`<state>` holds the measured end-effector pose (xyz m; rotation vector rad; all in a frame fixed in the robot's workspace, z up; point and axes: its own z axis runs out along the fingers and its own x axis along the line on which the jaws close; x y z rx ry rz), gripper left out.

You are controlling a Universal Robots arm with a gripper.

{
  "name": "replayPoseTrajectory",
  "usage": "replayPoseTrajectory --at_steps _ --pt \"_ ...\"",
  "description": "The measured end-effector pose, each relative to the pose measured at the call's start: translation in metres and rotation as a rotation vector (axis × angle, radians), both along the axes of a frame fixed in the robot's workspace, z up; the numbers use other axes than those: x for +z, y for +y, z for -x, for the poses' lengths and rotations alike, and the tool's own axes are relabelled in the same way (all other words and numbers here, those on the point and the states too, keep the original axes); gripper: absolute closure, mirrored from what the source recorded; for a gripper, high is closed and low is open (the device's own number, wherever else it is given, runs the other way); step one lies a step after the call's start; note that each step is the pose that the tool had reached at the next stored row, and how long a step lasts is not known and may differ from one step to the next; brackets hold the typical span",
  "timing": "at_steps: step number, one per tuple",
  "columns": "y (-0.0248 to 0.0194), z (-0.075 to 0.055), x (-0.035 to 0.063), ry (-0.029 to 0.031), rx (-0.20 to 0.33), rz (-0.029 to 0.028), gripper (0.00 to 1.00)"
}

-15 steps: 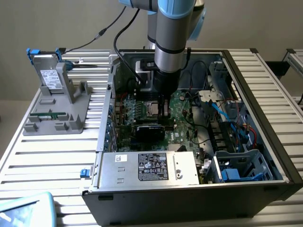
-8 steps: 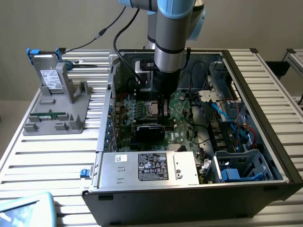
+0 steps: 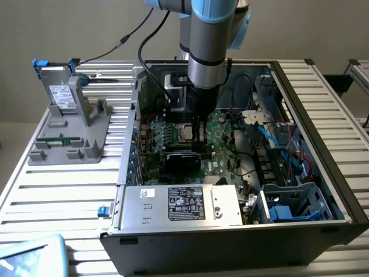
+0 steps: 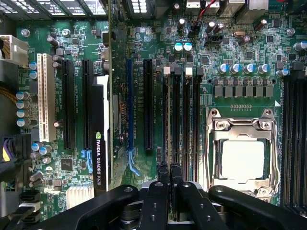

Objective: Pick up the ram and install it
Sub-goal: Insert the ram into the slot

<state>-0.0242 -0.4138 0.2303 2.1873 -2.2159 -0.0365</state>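
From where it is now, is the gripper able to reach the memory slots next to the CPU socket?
Likely yes: the gripper, shut, hangs just over the memory slots, and no cable or card crosses them.

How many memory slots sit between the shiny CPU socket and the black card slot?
4 memory slots side by side, next to the CPU socket. The pincer hides one end of each.

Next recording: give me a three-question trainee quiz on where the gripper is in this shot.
1. True or false: the gripper is inside the case.
2. The gripper's jaws are: A wide open, B shut, C hidden.
3. What sits next to the memory slots that the gripper is over?
Key: 1 true; 2 B; 3 the CPU socket.
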Motion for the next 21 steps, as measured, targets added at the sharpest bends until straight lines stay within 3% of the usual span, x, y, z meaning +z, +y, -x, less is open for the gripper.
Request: replayPoseTrajectory --at_steps 4,21 --pt "0.0000 -0.0009 -0.0004 0.0026 0.000 0.0003 0.87" --pt "0.0000 -0.0010 0.0007 0.0029 0.001 0.0041 0.87"
